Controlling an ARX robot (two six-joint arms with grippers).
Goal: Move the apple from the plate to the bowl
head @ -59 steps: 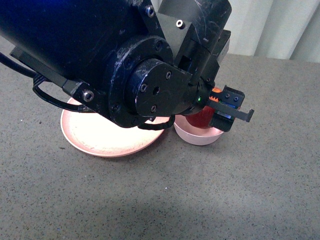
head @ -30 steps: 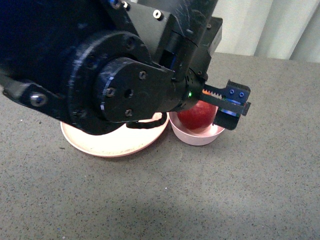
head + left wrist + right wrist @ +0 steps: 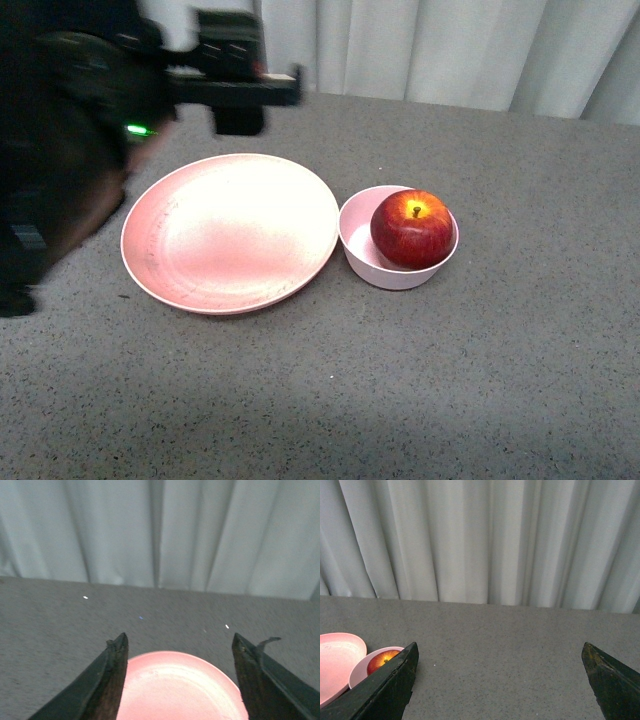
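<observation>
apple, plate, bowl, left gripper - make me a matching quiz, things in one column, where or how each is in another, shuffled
Things:
1. apple
2. plate
3. bowl
4. left gripper

States:
A. open, fingers spread above the plate's far edge
B. bare, nothing lying on it
C. sitting inside the bowl, stem up
D. just right of the plate, holding the fruit

Pairs: 1-C, 2-B, 3-D, 4-A
</observation>
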